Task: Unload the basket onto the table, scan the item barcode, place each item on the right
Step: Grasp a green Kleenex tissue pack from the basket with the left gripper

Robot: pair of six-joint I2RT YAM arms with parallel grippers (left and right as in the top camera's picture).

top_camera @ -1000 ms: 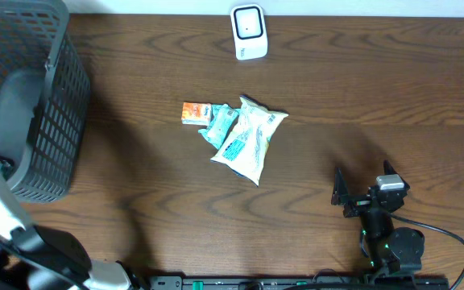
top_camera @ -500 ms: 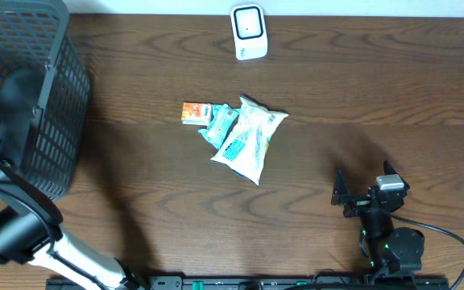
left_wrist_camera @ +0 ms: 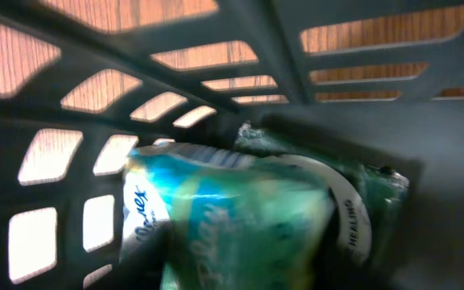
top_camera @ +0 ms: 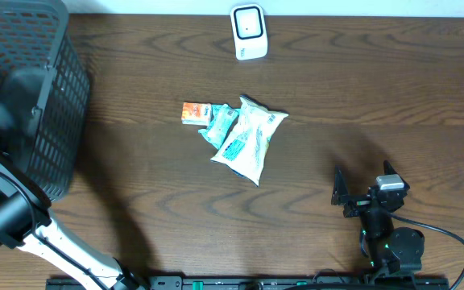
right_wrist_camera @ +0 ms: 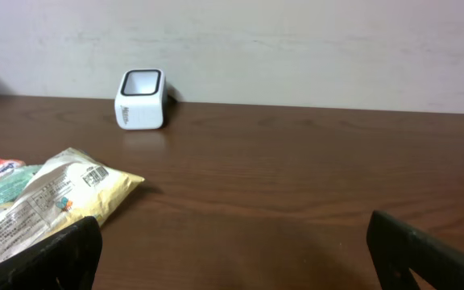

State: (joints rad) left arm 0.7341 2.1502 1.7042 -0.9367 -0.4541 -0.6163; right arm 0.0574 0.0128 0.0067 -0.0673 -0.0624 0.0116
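Left arm (top_camera: pixel 10 217) shifted, scanner (top_camera: pixel 248 31) on wood table (top_camera: pixel 361 89), pale wall (right_wrist_camera: pixel 296 48)

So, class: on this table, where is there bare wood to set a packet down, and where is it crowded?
Free: the wood between the barcode scanner, the white bag and the right gripper; also between the basket and the orange packet. Crowded: the centre pile, teal packet included, and the lower left under the left arm.

A dark grey slatted basket (top_camera: pixel 63 105) stands at the far left of the brown wooden table (top_camera: pixel 377 97). A pale wall (right_wrist_camera: pixel 296 48) lies beyond.
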